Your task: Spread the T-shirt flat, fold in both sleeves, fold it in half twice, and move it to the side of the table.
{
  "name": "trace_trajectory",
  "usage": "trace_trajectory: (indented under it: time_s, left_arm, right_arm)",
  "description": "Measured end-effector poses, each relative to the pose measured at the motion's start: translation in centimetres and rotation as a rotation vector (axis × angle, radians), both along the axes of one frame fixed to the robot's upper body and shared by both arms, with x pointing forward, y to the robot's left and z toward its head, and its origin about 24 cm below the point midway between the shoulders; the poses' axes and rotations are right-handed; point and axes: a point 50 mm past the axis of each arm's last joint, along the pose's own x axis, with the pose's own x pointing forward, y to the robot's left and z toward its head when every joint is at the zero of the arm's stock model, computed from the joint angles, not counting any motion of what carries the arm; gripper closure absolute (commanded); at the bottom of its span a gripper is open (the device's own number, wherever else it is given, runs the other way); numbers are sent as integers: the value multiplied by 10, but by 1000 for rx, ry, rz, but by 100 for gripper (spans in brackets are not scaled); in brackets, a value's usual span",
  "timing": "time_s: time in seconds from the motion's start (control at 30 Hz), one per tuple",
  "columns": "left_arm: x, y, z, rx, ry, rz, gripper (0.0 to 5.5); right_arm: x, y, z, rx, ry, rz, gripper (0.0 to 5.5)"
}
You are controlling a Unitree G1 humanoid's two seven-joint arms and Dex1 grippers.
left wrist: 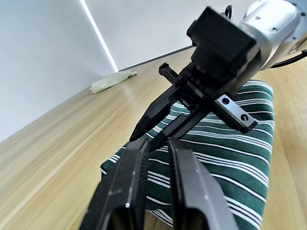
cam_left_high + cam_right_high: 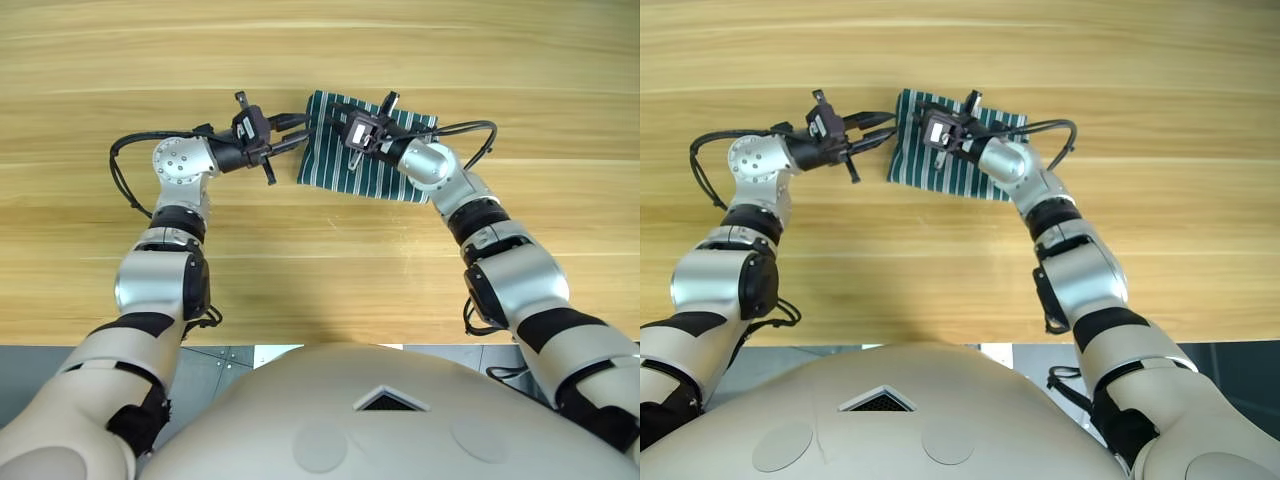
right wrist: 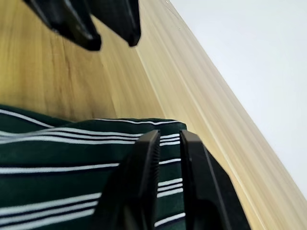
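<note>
The T-shirt (image 2: 372,165), dark green with white stripes, lies folded into a small rectangle on the wooden table (image 2: 320,250). My left gripper (image 2: 303,134) hovers at the shirt's left edge, its fingers (image 1: 136,158) drawn together with only a thin slit and nothing seen between them. From the other side, my right gripper (image 2: 330,110) lies over the shirt's far left corner. Its fingers (image 3: 146,153) are also close together just above the striped cloth. The two grippers' tips nearly meet; in the right wrist view the left gripper (image 3: 114,42) shows beyond the shirt's edge.
A crumpled pale cloth (image 1: 112,80) lies far off on the table near the wall. Bare wood stretches on all sides of the shirt. The table's front edge (image 2: 300,345) runs close to my body. Black cables (image 2: 125,175) loop beside both wrists.
</note>
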Motion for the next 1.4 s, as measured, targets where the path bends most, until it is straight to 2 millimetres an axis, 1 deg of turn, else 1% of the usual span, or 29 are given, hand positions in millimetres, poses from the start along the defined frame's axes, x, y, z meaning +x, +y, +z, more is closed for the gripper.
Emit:
trace_trajectory:
  time_s: [0.03, 0.17, 0.27, 0.37, 0.47, 0.67, 0.77, 0.83, 0.9, 1.0, 1.07, 1.1, 1.17, 1.3, 1.4]
  left_arm:
    - [0, -2, -3, 28, 3, 5, 548]
    - [-1, -6, -9, 104, -15, 17, 548]
    - [-3, -9, -14, 154, -16, 11, 548]
    - [-4, -12, -17, 185, -27, 4, 548]
    - [-5, -15, -20, 219, -37, -2, 548]
    - [-8, -18, -26, 273, -40, -16, 548]
    - [-9, -19, -30, 299, -42, -15, 548]
    - [-10, -19, -31, 312, -45, -16, 548]
    - [-10, -18, -31, 316, -50, -8, 548]
    - [-9, -17, -31, 312, -54, 1, 548]
    - [-9, -17, -30, 300, -57, 9, 548]
    - [-8, -16, -29, 289, -59, 19, 548]
    - [-7, -15, -26, 264, -70, 34, 548]
    - [-5, -14, -23, 235, -82, 54, 548]
    - [-5, -11, -22, 215, -81, 76, 548]
  right_arm:
    - [0, 2, 0, -15, -5, 10, 549]
    - [0, 3, -2, -31, -4, 8, 549]
    - [1, 1, -7, -66, 12, -9, 549]
    - [0, -4, -18, -148, 42, -32, 549]
    - [-2, -6, -25, -199, 61, -38, 549]
    - [-1, -6, -29, -268, 96, -22, 549]
    - [2, -7, -30, -282, 118, -63, 549]
    - [6, -11, -30, -239, 156, -134, 549]
    - [11, -24, -31, -149, 242, -270, 549]
    - [19, -55, -30, -13, 352, -491, 549]
    - [22, -85, -29, 65, 397, -660, 549]
    - [23, -101, -28, 87, 399, -748, 549]
    - [21, -128, -27, 120, 407, -880, 549]
    - [7, -182, -26, 179, 395, -1105, 549]
    - [-15, -230, -25, 221, 382, -1259, 549]
